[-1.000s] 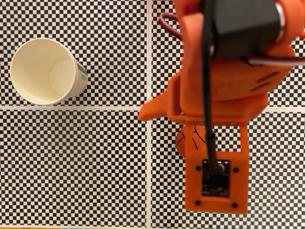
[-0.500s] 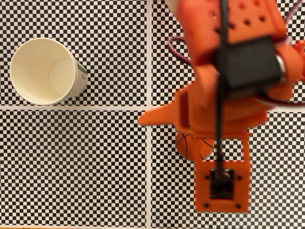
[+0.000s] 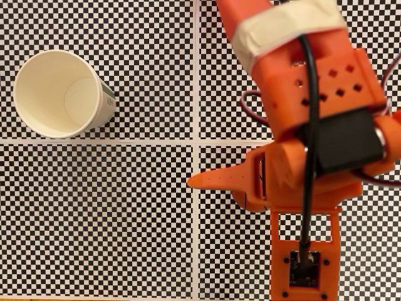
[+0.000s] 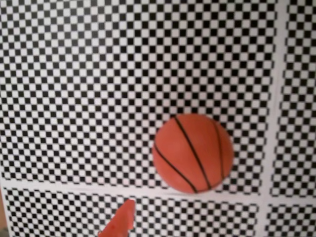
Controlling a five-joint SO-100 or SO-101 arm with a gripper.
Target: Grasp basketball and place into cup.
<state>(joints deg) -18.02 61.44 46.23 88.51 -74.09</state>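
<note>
I log: smooth round basketball (image 4: 192, 153) on checkered table (image 4: 74, 74); pointed tool (image 4: 118, 224) finger beside it, grip state unreadable.

No readable text, number or brand appears on anything around me. The cup (image 3: 59, 94) carries a small green mark on its outer wall, too small to read. My ball (image 4: 192, 152) bears black seam lines, no lettering.

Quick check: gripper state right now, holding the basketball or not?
Gripper: holding nothing; the basketball lies free on the checkered mat beside one orange fingertip. Whether the jaws are open or shut cannot be told.
</note>
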